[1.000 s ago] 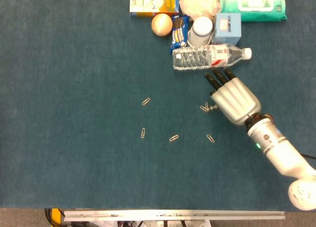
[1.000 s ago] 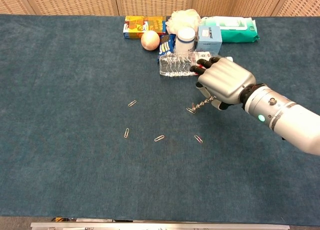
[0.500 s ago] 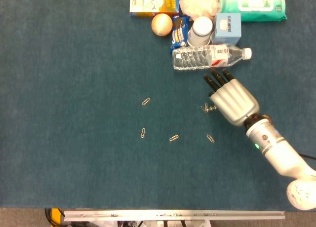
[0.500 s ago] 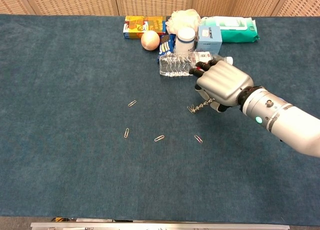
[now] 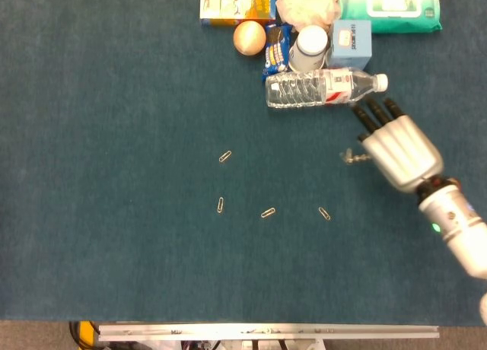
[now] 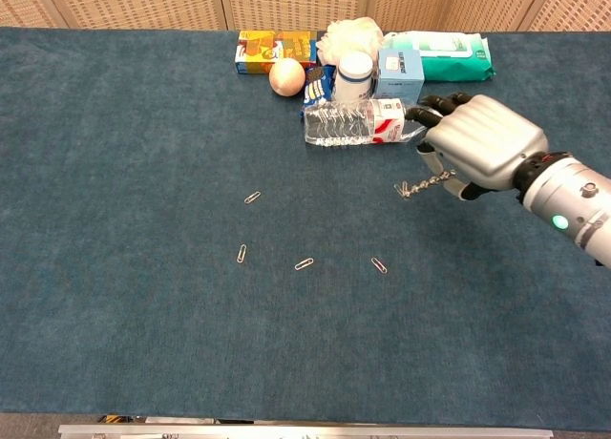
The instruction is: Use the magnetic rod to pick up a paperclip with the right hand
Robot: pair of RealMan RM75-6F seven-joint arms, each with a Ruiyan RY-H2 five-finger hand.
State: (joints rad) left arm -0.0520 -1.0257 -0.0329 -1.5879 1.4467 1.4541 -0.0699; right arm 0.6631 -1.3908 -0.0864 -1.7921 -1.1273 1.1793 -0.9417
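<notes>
My right hand (image 5: 399,148) (image 6: 482,153) grips a thin metal magnetic rod (image 5: 358,157) (image 6: 430,183) that sticks out to its left. Two paperclips cling to the rod's tip, off the blue cloth. Several loose paperclips lie on the cloth to the left: one (image 5: 325,213) (image 6: 379,264) nearest the hand, another (image 5: 268,212) (image 6: 305,263) beside it, and one (image 5: 225,157) (image 6: 252,198) farther left. My left hand shows in neither view.
A clear water bottle (image 5: 323,87) (image 6: 353,124) lies on its side just beyond the hand's fingertips. Behind it stand a white jar (image 5: 310,47), a blue box (image 5: 351,42), an orange ball (image 5: 249,37), a yellow box (image 5: 237,1) and a wipes pack (image 5: 392,7).
My right hand has moved to the right with the rod. The two paperclips that lay by the rod's tip have left the cloth and travel on the tip.
</notes>
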